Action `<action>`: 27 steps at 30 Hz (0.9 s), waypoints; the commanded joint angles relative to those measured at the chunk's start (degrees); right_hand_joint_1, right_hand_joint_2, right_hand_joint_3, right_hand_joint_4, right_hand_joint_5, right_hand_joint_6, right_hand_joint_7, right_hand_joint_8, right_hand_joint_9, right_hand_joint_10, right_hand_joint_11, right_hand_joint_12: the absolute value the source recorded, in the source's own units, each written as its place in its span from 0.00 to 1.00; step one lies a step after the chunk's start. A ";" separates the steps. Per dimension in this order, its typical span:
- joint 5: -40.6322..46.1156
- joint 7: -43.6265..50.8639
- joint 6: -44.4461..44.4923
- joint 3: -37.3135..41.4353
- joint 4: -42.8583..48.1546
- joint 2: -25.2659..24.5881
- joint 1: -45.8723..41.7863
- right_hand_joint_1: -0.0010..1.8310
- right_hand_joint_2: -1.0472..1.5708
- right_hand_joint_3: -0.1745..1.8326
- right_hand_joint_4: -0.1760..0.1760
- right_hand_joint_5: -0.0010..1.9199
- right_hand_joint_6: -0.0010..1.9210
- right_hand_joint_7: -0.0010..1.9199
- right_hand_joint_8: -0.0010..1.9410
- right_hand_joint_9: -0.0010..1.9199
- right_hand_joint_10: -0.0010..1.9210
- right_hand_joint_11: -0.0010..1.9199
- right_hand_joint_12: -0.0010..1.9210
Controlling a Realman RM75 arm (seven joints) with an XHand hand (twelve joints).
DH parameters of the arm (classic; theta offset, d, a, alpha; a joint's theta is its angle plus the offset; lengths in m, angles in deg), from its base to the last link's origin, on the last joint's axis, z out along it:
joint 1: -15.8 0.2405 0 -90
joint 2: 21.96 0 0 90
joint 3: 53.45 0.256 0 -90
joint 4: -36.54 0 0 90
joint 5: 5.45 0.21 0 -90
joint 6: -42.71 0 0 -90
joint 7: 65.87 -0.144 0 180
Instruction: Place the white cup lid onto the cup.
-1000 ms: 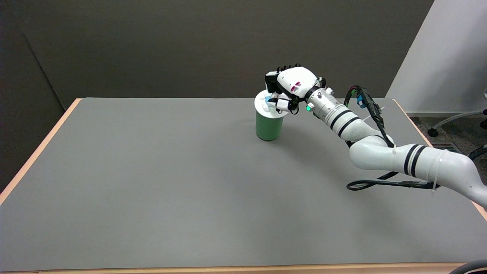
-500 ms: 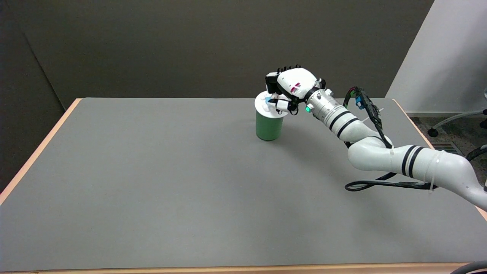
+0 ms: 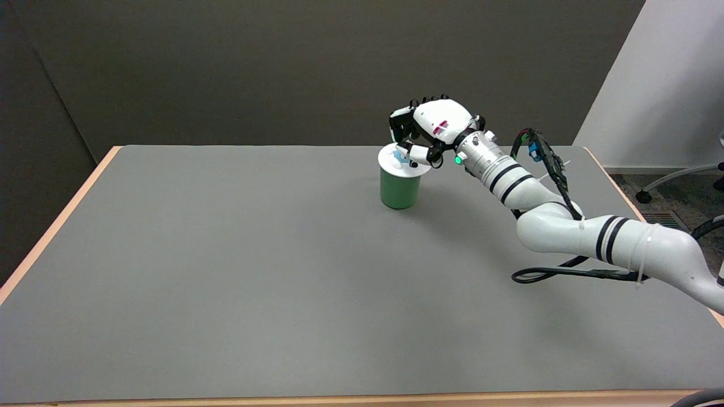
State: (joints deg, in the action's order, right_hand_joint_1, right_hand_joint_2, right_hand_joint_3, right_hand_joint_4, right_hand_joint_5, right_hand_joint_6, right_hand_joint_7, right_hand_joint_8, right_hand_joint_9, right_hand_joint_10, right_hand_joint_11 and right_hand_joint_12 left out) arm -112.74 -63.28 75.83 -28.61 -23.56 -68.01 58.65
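Observation:
A green cup (image 3: 399, 191) stands upright on the grey table (image 3: 226, 271), right of centre toward the far edge. The white lid (image 3: 397, 164) lies flat across the cup's mouth. My right hand (image 3: 425, 131) hovers just above the lid's right side, palm down. Its long fingers (image 3: 398, 122) are raised off the lid and spread away from the thumb. The thumb tip (image 3: 412, 152) still rests on or just over the lid's top. The right part of the lid is hidden under the hand.
A loop of black cable (image 3: 560, 274) hangs from my right arm and lies on the table at the right. The table's right edge (image 3: 611, 181) runs close behind the arm. A chair base (image 3: 673, 181) stands on the floor beyond it.
The lid has settled lower and flatter on the cup. The long fingers have lifted up and to the left, away from the lid, while the arm has barely moved.

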 commanded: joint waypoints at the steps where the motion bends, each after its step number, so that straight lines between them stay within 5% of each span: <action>1: -0.24 -1.88 0.22 0.64 -0.98 0.49 -0.27 0.47 0.70 0.52 1.00 0.41 0.13 0.50 0.13 0.53 0.18 0.30 0.76; 4: -0.25 -1.49 0.78 2.62 -1.95 0.93 -1.02 0.41 0.69 0.57 0.98 0.31 0.09 0.44 0.11 0.50 0.17 0.28 0.77; 6: -0.29 -1.33 0.90 5.23 -2.85 1.33 -2.00 0.40 0.65 0.59 0.84 0.21 0.08 0.39 0.11 0.47 0.15 0.27 0.74; 14: -0.29 -1.01 0.80 12.33 -5.28 3.48 -4.13 0.34 0.62 0.62 0.72 0.15 0.08 0.28 0.09 0.42 0.14 0.43 0.41; 22: 0.28 5.56 -0.35 21.89 -7.32 7.09 -11.66 0.31 0.65 0.61 0.92 0.25 0.10 0.32 0.09 0.43 0.14 0.45 0.37; 27: 5.32 5.73 0.15 32.69 -7.59 7.90 -19.98 0.33 0.67 0.60 0.95 0.29 0.10 0.36 0.10 0.45 0.14 0.45 0.42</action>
State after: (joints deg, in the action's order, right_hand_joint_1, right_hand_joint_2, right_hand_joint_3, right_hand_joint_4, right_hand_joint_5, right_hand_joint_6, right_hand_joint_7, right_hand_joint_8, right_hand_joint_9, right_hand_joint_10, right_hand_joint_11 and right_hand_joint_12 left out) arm -112.84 -62.23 76.38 -16.99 -28.07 -64.49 53.62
